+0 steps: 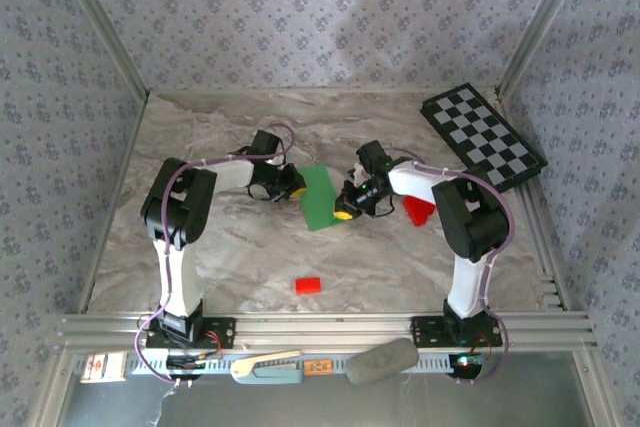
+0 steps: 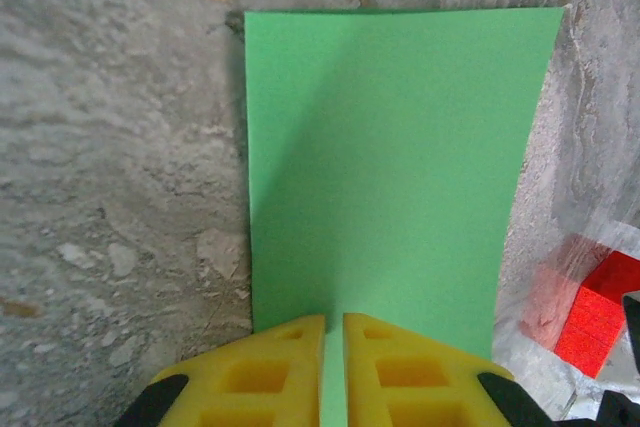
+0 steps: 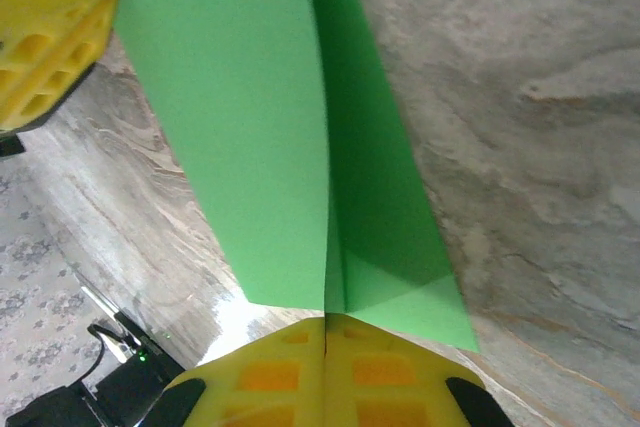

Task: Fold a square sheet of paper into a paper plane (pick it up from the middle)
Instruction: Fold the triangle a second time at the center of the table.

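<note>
Grip of left tool (image 2: 333, 325): yellow fingers (image 2: 270, 372) clamped on one edge of paper (image 2: 390, 167), thin green sliver in the slit between them. Straight ahead of it, sheet stretching away over worktop (image 2: 110, 197); touching or just lifted, cannot tell. Opposite, right tool (image 3: 325, 325) shut tight on the other side, right where the crease starts. From above, paper held between both tools, neither nearer; long axis across the line joining them, left tool on one long side, right tool on the other, near an end. Bright green, plain, folded once into a narrow band, one flap overlapping. Just behind right tool, red wedge (image 1: 418, 210); towards the bases, red block (image 1: 308, 285).
</note>
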Tool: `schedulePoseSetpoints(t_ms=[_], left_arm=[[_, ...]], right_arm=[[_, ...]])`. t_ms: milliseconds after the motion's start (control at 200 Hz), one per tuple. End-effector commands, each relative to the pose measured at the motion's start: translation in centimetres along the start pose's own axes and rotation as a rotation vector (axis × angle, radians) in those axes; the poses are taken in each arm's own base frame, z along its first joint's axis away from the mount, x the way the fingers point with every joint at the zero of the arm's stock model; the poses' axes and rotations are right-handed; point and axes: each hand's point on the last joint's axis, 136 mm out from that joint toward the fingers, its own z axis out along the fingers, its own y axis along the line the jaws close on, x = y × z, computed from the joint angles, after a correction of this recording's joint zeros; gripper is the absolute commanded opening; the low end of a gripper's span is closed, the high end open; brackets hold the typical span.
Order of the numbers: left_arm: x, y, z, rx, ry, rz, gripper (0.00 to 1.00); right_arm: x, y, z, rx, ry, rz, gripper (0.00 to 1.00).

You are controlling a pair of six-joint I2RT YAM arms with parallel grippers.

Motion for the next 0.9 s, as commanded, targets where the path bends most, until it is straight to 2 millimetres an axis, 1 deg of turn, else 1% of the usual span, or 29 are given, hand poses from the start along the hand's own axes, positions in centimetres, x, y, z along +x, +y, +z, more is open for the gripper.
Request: schedulePoseSetpoints(t_ms=[0, 75, 165, 175, 185, 235, 350, 495, 715, 895], left_arm=[[0.6, 1.2, 0.7, -0.050, 0.026, 0.002, 0.14], [0.7, 1.3, 0.8, -0.053, 0.031, 0.003, 0.13], [0.8, 1.4, 0.9, -0.055, 0.033, 0.005, 0.13], [0.8, 1.4, 0.9, -0.054, 0.034, 0.004, 0.13], [0.8, 1.4, 0.9, -0.056, 0.033, 0.005, 0.13], [0.8, 1.5, 0.9, -0.057, 0.033, 0.008, 0.13], [0.8, 1.6, 1.0, -0.061, 0.034, 0.006, 0.13], [0.9, 1.6, 1.1, -0.062, 0.035, 0.006, 0.13], [1.1, 1.7, 1.2, -0.064, 0.040, 0.004, 0.13], [1.2, 1.9, 1.2, -0.066, 0.042, 0.001, 0.12]], right_arm=[[-0.5, 3.3, -0.9, -0.075, -0.024, -0.078, 0.00], [-0.7, 4.0, -0.6, -0.091, -0.024, -0.085, 0.01], [-0.7, 4.0, 0.2, -0.092, -0.014, -0.082, 0.00], [-1.2, 4.8, -0.1, -0.104, -0.028, -0.097, 0.01], [-1.3, 5.1, -0.1, -0.107, -0.032, -0.103, 0.01], [-1.6, 5.3, 0.1, -0.105, -0.038, -0.108, 0.01], [-2.3, 5.5, 0.7, -0.087, -0.061, -0.118, 0.01], [-2.8, 5.4, 1.7, -0.060, -0.071, -0.125, 0.01], [-3.1, 5.4, 2.8, -0.044, -0.065, -0.123, 0.00], [-3.2, 5.2, 3.4, -0.032, -0.063, -0.119, 0.00]])
